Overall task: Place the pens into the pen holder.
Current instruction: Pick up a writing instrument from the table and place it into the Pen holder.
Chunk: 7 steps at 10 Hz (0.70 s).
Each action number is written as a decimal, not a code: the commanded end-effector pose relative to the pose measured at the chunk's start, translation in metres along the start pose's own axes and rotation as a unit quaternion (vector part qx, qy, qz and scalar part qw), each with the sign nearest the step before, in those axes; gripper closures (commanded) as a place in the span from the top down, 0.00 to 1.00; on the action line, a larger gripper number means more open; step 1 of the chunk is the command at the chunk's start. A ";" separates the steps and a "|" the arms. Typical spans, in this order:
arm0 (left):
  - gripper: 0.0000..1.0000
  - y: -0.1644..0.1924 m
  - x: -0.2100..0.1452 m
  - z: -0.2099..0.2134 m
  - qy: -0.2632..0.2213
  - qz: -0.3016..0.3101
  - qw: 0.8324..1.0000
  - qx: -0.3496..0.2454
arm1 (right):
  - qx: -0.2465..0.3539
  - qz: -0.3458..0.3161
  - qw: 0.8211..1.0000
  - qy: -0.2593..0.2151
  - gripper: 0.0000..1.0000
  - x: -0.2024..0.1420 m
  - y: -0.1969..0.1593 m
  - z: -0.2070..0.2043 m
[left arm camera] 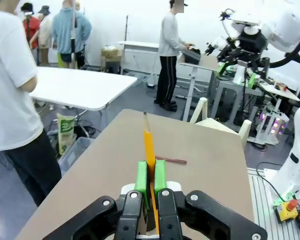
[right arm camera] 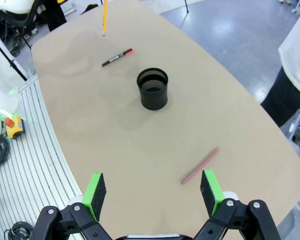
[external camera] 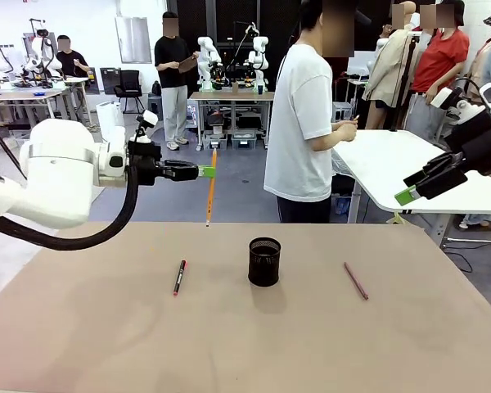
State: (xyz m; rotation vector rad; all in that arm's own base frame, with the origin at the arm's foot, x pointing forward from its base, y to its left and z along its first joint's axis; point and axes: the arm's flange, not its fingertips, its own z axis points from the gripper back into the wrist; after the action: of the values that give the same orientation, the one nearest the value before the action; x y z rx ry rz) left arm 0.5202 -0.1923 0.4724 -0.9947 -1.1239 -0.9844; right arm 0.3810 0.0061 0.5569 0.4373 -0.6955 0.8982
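Observation:
My left gripper (external camera: 206,171) is shut on the orange-yellow pen (external camera: 211,187), which hangs almost upright above the table's far left part; the left wrist view shows it pinched between the green pads (left arm camera: 142,178), pen (left arm camera: 149,150) pointing away. The black wire-mesh pen holder (external camera: 264,262) stands mid-table, also seen from above as a pen holder (right arm camera: 152,89). A black pen with red ends (external camera: 179,277) lies left of it. A pinkish-brown pen (external camera: 356,280) lies to its right. My right gripper (external camera: 404,196) hangs open high at the right, its fingers (right arm camera: 95,192) spread above the pinkish-brown pen (right arm camera: 200,165).
A person in a white T-shirt (external camera: 306,123) stands at the far side of the table (external camera: 245,344). A white table (external camera: 393,164) stands behind at the right. Other people and benches are farther back.

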 end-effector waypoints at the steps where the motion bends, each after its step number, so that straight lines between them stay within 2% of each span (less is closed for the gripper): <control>1: 0.00 -0.003 -0.006 -0.023 -0.041 -0.028 0.997 -0.056 | 0.008 -0.003 1.000 -0.013 1.00 0.002 0.000 0.000; 5: 0.00 0.033 -0.040 -0.087 -0.063 -0.085 0.990 -0.090 | 0.008 -0.003 1.000 -0.013 1.00 0.002 0.000 0.000; 7: 0.00 0.045 -0.050 -0.105 -0.081 -0.107 0.986 -0.098 | 0.008 -0.003 1.000 -0.013 1.00 0.002 0.000 0.000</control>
State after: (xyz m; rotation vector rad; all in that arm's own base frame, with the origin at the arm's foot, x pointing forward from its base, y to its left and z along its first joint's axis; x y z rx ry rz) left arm 0.5723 -0.2716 0.3985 -1.1206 -1.2425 -1.2138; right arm 0.3809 0.0061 0.5570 0.4369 -0.6955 0.8983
